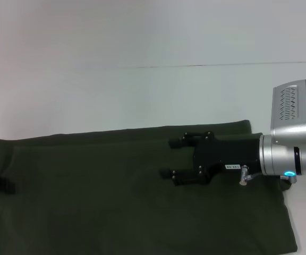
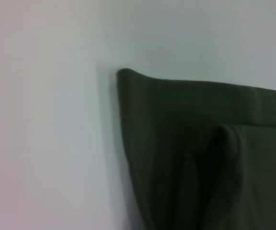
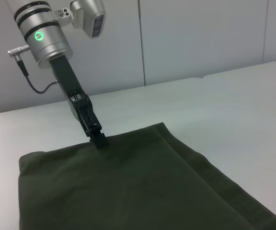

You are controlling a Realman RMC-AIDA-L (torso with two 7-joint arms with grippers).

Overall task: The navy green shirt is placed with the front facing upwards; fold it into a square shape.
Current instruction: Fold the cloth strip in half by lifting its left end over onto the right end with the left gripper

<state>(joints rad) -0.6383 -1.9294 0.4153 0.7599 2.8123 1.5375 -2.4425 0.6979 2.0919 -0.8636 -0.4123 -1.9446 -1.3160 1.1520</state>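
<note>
The shirt (image 1: 116, 202) lies flat on the white table (image 1: 142, 95), nearest the robot, already folded into a long dark green band running from the left edge almost to the right, with a folded layer showing along its far edge. The right gripper (image 1: 168, 158) hovers over the right half of the shirt, pointing left, its two black fingers (image 1: 187, 139) spread apart and holding nothing. At the shirt's left end the left gripper (image 3: 98, 140) comes down onto the edge of the cloth; whether its fingers are pinching the cloth cannot be told. Beyond the shirt the table is bare up to a pale wall (image 1: 142, 32).
</note>
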